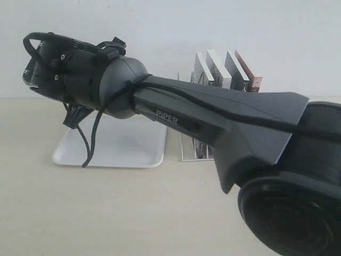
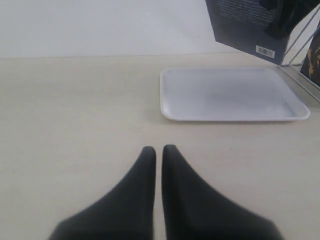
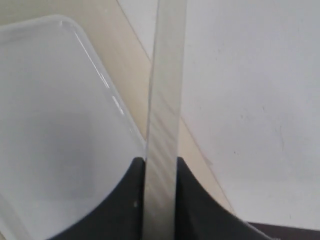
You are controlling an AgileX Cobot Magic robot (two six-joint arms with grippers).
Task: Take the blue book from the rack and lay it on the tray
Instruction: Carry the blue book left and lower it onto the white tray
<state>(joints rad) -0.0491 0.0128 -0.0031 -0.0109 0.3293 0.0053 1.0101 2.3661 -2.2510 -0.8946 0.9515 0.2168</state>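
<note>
The blue book [image 2: 240,25] hangs above the far side of the white tray [image 2: 230,95], its dark back cover and barcode facing the left wrist camera. My right gripper [image 3: 161,162] is shut on it, and the pale page edge [image 3: 165,90] runs up between the two fingers over the tray [image 3: 50,110]. In the exterior view the right arm [image 1: 176,106] reaches across over the tray [image 1: 117,149] and hides the book. My left gripper [image 2: 159,150] is shut and empty, low over the bare table in front of the tray.
The white wire rack [image 1: 192,152] stands just right of the tray with several books [image 1: 226,69] upright in it. Rack wires [image 2: 300,30] and another book [image 2: 312,57] show beside the tray's far corner. A white wall stands behind.
</note>
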